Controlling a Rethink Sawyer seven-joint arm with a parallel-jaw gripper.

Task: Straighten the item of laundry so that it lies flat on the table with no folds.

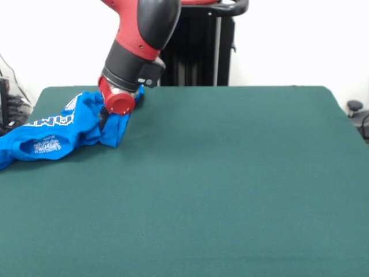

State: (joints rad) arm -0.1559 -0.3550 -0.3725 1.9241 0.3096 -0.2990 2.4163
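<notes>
The bright blue crumpled T-shirt (63, 133) lay bunched at the dark green felt table's (219, 190) far left edge, the red-and-black arm's gripper (105, 118) buried in it, jaws' state untellable; spreading seemed barely begun, needing a rightward pull.

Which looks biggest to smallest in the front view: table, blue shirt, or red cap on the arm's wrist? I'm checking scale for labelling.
1. Table: by far the largest, filling most of the view.
2. Blue shirt: crumpled at the table's edge, partly cut off by the frame.
3. Red cap: smallest, though it sits in front of the shirt.
</notes>
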